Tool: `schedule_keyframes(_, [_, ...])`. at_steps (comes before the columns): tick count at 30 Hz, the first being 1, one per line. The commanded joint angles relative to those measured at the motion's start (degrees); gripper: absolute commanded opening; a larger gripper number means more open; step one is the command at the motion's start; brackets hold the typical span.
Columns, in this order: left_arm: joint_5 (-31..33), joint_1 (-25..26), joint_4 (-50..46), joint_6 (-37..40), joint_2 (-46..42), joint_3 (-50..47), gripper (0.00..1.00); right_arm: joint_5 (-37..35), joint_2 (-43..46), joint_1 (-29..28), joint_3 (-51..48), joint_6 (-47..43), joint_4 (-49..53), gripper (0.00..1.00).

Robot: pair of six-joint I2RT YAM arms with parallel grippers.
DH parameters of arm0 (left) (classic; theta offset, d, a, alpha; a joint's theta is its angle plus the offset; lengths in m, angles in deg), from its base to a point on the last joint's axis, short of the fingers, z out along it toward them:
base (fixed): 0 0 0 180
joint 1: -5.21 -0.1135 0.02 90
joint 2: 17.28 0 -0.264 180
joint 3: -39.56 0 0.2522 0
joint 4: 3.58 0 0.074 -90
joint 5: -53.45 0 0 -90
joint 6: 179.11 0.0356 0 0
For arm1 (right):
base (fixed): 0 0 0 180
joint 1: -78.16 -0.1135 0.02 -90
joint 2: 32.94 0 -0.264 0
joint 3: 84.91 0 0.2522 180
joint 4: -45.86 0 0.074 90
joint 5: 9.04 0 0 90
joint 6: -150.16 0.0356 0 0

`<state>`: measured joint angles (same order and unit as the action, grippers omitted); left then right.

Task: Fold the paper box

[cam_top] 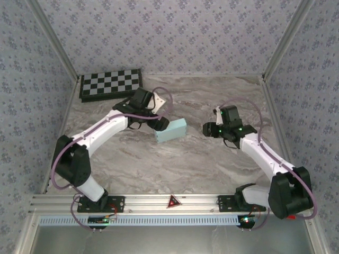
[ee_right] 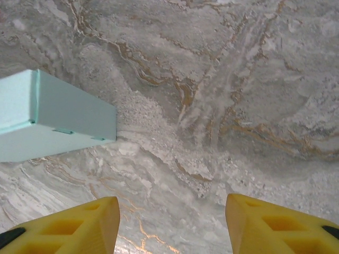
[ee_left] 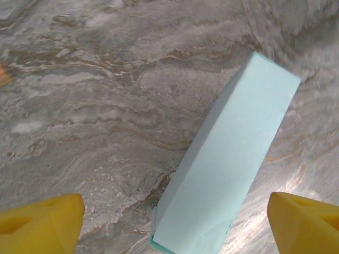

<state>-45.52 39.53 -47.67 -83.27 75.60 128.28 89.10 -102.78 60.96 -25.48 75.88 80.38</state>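
Paper box (cam_top: 171, 130) is a closed pale cyan rectangular block lying flat on the counter (cam_top: 212, 159), long axis skewed in the top view. My left fingers (cam_top: 161, 124) are right at the box's left end, spread wide and gripping nothing. Left wrist view: near end of the box (ee_left: 222, 169) sits between my two yellow fingers (ee_left: 42, 222), with bare counter (ee_left: 106, 106) on either side of it, so I see no contact with either pad. My right fingers (cam_top: 208, 128) are off the box's right end, near it but apart, only part open and empty. Right wrist view: the box (ee_right: 53, 114) is off to the left, ahead of my fingers (ee_right: 79, 225), with only marbled counter (ee_right: 222, 106) between the two pads. A seam with two small tabs shows along that side of the box. The checkerboard (cam_top: 110, 83) is well apart from the box, at the far left of the counter.
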Motion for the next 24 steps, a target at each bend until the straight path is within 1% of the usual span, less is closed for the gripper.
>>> schedule_keyframes(1, [0.22, 1.78, -4.63, 10.04, 2.63, 3.90, 0.92, -0.61, 2.13, 0.75, -1.32, 1.05, 0.17, 0.57])
schedule_keyframes(4, [0.80, 3.07, -7.34, 13.29, 5.78, 6.76, 0.92, -0.74, 2.71, 1.03, -1.93, 1.18, 0.42, 0.57])
schedule_keyframes(7, [1.87, 4.12, -10.38, 15.00, 8.59, 9.57, 0.89, -0.85, 3.18, 1.26, -2.25, 1.38, 0.18, 0.57])
schedule_keyframes(15, [4.35, 5.56, -11.50, 16.24, 13.63, 12.26, 0.82, -0.60, 3.24, 1.79, -2.56, 1.24, 0.14, 0.57])
schedule_keyframes(17, [5.83, 6.15, -11.59, 16.46, 14.51, 12.57, 0.80, -0.66, 3.22, 1.95, -2.67, 1.32, 0.21, 0.57])
schedule_keyframes(21, [8.55, 7.08, -11.07, 17.28, 15.30, 12.40, 0.75, -0.52, 3.29, 2.09, -2.60, 1.26, 0.21, 0.57])
schedule_keyframes(24, [9.70, 7.38, -9.97, 17.87, 15.45, 11.64, 0.68, -0.41, 3.23, 2.17, -2.66, 1.38, 0.29, 0.57])
